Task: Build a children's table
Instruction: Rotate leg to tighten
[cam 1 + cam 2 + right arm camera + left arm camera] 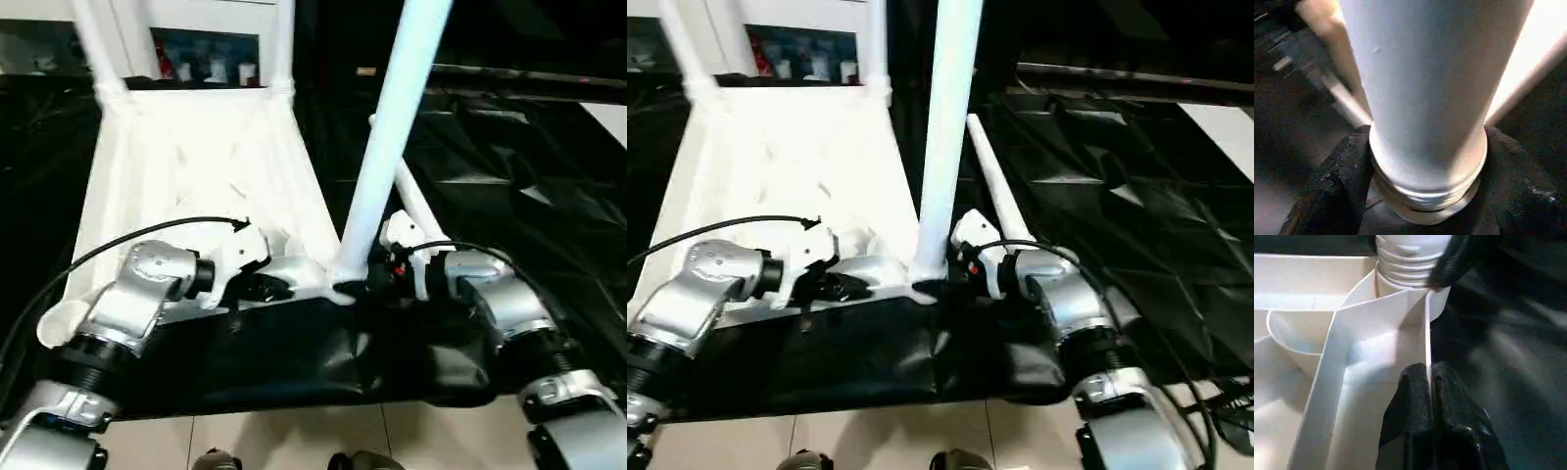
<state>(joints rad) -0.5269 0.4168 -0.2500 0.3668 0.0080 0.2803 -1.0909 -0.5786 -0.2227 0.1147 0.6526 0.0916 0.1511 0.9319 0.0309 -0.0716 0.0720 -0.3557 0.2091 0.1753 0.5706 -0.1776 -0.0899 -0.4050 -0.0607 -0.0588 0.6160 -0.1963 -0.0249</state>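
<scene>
Table top (pixel 196 166) lies ribs-up on black surface (pixel 294 362). Left gripper (pixel 1429 382) pinches its rim; right gripper (pixel 1425 171) clamps leg (pixel 392 137) at near corner socket. Keep leg plumb, twist without cross-threading.

1. Black crinkled sheeting (pixel 509 166) is covering the surface beyond the right hand.
2. Pale floor tiles (pixel 294 436) are showing below both hands.
3. A shelf of small items (pixel 206 59) is standing far beyond the left hand.
</scene>
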